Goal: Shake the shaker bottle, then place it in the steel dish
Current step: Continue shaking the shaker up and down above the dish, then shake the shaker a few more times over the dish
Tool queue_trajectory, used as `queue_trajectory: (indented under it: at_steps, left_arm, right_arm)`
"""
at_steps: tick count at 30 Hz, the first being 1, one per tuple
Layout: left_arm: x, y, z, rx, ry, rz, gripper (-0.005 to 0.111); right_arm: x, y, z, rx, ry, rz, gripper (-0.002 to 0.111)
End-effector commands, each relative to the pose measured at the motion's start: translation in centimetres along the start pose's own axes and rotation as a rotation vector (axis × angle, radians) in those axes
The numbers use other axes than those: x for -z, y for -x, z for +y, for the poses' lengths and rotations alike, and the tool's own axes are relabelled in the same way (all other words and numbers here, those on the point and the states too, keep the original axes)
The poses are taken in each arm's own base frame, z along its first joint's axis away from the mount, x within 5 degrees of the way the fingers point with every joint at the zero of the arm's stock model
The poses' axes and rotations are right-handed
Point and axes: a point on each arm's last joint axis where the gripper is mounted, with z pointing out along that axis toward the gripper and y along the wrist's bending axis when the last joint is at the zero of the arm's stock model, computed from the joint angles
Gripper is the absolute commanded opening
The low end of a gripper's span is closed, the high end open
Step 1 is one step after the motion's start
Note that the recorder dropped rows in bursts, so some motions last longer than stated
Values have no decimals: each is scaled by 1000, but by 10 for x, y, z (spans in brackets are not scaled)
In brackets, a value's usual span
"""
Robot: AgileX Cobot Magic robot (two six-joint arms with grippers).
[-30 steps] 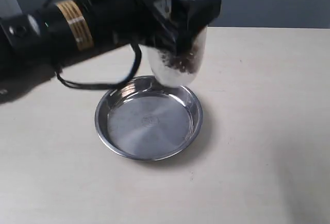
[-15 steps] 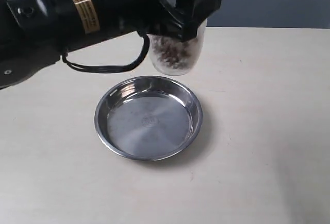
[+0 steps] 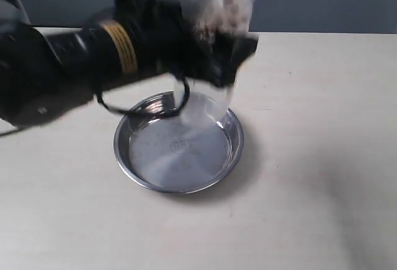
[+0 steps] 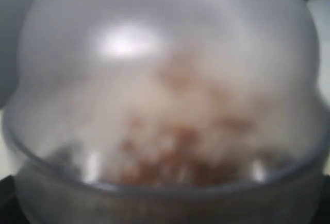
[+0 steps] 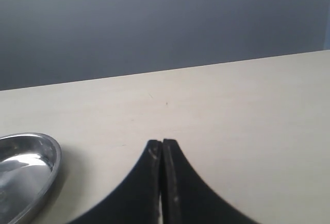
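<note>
**A:** Exterior view: the left tool [image 3: 218,65] is clamped round the clear frosted plastic shaker bottle [image 3: 205,105]. It's held up over the far side of the round, shallow, shiny steel dish [image 3: 180,189], and it's all motion-blurred!

**B:** Pinkish-brown granules [image 3: 226,3] are up near the top, so I'd call this mid-shake. The dish holds nothing, so the set-down is yet to come.

**A:** Left wrist view: the bottle's domed, cloudy wall [image 4: 165,69] fills nearly everything, with the granules a loose smear. The jaws are just visible at the lower edges here.

**B:** Right wrist view: the matte black right tool [image 5: 162,144] has its tips pressed together, gripping nothing. It's above the pale, smooth bench [image 5: 232,116], with the dish's mirror-bright rim nearby.
</note>
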Motion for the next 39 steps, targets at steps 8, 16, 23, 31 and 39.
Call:
queue_trajectory:
  at_steps: [8,16,23,31,39]
  left_arm:
    - [-4,-30,1,33,20,100,0]
    - [24,55,1,-39,17,-225,0]
    - [-1,-34,14,102,35,5,0]
    - [0,-22,13,3,66,60,0]
    - [15,41,1,-33,-2,-260,0]
  right_arm:
    - [0,1,0,7,4,-18,-1]
    - [0,1,0,7,3,-15,-1]
    - [0,1,0,7,3,-15,-1]
    - [0,1,0,7,3,-15,-1]
    - [0,1,0,7,4,-18,-1]
